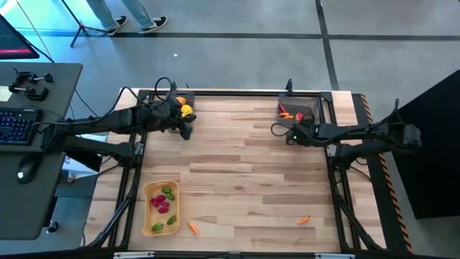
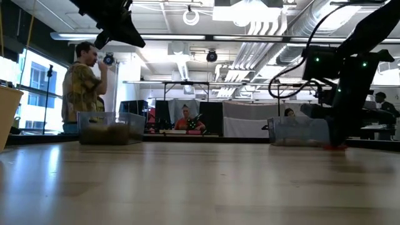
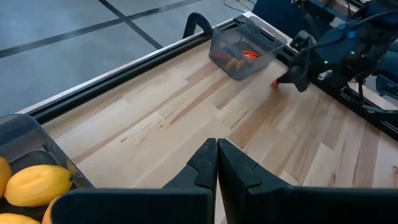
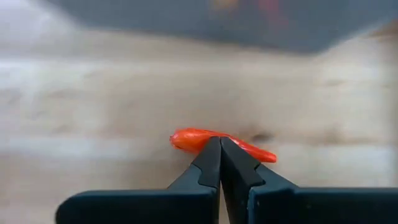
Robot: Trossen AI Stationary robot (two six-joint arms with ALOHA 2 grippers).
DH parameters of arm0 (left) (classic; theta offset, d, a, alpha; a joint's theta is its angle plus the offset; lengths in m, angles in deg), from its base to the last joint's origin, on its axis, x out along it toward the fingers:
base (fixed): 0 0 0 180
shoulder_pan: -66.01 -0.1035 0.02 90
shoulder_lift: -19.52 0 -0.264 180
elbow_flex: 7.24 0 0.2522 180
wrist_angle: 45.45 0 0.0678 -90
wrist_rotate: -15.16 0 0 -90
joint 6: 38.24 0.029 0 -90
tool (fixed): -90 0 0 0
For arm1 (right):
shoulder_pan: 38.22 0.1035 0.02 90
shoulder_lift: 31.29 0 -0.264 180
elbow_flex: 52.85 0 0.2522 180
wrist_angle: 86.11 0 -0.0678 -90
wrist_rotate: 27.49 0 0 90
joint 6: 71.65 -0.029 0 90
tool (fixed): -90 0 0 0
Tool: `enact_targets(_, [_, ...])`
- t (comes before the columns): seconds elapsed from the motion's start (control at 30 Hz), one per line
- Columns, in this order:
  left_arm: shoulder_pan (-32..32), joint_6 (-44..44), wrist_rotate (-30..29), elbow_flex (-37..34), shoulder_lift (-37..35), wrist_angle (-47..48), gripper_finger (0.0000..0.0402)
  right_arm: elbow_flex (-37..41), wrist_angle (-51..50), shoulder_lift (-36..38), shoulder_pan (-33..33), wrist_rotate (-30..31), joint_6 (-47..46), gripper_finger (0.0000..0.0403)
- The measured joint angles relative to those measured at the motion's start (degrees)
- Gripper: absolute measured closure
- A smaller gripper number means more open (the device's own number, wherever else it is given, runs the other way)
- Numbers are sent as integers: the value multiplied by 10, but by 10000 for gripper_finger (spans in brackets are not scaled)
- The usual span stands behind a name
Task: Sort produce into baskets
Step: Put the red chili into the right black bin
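Planks of pale, striped wood are making up the worktop (image 1: pixel 244 173) in the high view, framed by dark rails. The left pincer (image 1: pixel 186 132) is hanging closed and empty beside a dark grey rectangular bin (image 1: pixel 175 103) holding smooth, rounded yellow fruits (image 1: pixel 186 110) at the far left corner. The right pincer (image 1: pixel 277 130) is sitting closed near a second dark grey bin (image 1: pixel 297 106) at the far right, which is carrying slim red and orange pieces (image 1: pixel 290 115). A tan-yellow oblong tray (image 1: pixel 149 193) with rounded corners is lying at the near left, holding green and magenta pieces (image 1: pixel 163 204); two small orange carrot shapes (image 1: pixel 192 228) (image 1: pixel 304 220) are lying loose on the near boards.

Low view: both bins are showing as translucent walls on the glossy wood, with people standing and sitting in the room behind.

Left wrist view: the matte black fingers (image 3: pixel 205 163) are pressing together over bare boards, a lemon-like fruit (image 3: pixel 36 184) lying just beside.

Right wrist view: the closed fingertips (image 4: pixel 219 155) are gripping a glossy, slim red-orange chilli shape (image 4: pixel 193 139) over the wood.
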Motion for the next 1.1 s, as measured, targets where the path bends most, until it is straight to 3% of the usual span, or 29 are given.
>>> enact_targets(0.17, [0, 0, 0, 0, 0, 0, 402, -18, 19, -2, 60, -52, -11, 403])
enact_targets(0.37, [0, 1, 0, 0, 0, 0, 402, -50, 41, -3, 138, -156, 55, 403])
enact_targets(0.57, [0, 13, 0, 0, 0, 0, 402, -101, 16, 6, 183, -143, 103, 403])
enact_targets(0.67, [0, 16, 0, 0, 0, 0, 401, -143, 21, 18, 184, -181, 216, 403])
enact_targets(0.83, [0, 16, 0, 0, 0, 0, 401, -213, -30, -2, 184, -260, 495, 390])
enact_targets(0.97, [0, 15, 9, 0, 0, 0, 402, -251, -121, -62, 169, -258, 654, 336])
enact_targets(1.1, [0, 15, 16, 0, 0, 0, 401, -256, -138, -128, 155, -260, 779, 275])
